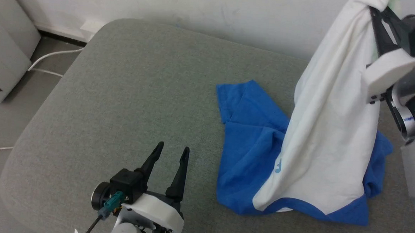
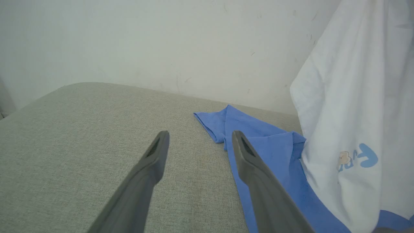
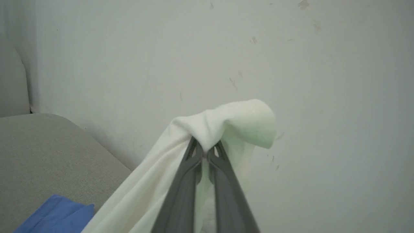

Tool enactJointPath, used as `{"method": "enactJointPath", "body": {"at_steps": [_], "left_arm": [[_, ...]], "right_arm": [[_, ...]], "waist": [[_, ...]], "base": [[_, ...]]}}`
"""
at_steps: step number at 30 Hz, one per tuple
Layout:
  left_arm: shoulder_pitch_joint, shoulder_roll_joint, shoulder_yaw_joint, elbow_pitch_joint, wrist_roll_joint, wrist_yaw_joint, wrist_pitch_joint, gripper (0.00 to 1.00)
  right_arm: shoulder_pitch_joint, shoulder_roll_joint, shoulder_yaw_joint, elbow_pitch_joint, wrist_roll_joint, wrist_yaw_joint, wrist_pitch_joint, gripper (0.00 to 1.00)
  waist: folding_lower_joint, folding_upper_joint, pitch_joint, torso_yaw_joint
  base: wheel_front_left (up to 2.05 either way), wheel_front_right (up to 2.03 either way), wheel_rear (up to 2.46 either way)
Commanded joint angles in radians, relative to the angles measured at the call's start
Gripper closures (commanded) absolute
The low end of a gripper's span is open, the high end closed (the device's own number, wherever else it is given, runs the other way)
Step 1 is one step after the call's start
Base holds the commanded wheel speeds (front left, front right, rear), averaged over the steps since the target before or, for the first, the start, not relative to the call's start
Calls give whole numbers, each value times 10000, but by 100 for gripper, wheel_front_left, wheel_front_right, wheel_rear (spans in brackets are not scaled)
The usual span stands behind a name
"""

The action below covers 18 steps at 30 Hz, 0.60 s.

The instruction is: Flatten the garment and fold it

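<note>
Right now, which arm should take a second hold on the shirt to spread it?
Probably left: the left pincer stands open, empty, beside the blue sleeve; the right pincer is shut on the lifted garment.

Garment point(image 1: 329, 130) top beyond head view's edge

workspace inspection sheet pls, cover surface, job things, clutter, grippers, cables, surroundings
surface: grey fabric cushion, rounded corners
job's things: garment partly lifted; white body hangs from the right gripper, blue sleeves crumpled on the cushion; neither flat nor folded
clutter: nothing seen
grippers: left gripper open, empty, over the cushion left of the garment; right gripper raised, shut on a white fold of the garment
cables: white cable on the floor left of the cushion
surroundings: scuffed white wall behind; pale unit far left
</note>
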Motion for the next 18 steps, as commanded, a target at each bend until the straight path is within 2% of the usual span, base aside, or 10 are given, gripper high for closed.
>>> {"method": "enactJointPath", "body": {"at_steps": [1,8,14,15,16,17,18], "left_arm": [[-214,-68,-21,37,95,-93,-47,0],[-544,-198,-310,162,34,-171,-47,0],[-692,-222,-546,243,-168,-69,-47,0],[-693,-223,-569,248,-205,-32,-47,0],[-683,-224,-575,267,-220,1,-47,0],[-667,-224,-574,299,-211,16,-47,0],[-651,-224,-564,331,-190,22,-47,0]], "right_arm": [[-476,-47,241,556,4,-23,-128,100],[-1911,-320,1633,4313,-46,-23,-575,100],[-2176,-280,1819,7132,-16,-23,-681,100],[-2181,-223,1847,7447,33,-23,-723,88],[-2177,-141,1889,7725,114,-23,-779,4],[-2175,-27,1926,7990,273,-23,-804,0],[-2194,57,2000,8187,419,-23,-881,0]], "waist": [[-1,-1,692,732],[-1,-1,1204,1425],[-1,-1,1320,1665],[-1,-1,1307,1648],[-1,-1,1274,1605],[-1,-1,1228,1546],[-1,-1,1178,1480]], "base": [[0,0,0],[0,0,0],[0,0,0],[0,0,0],[0,0,0],[0,0,0],[0,0,0]]}}
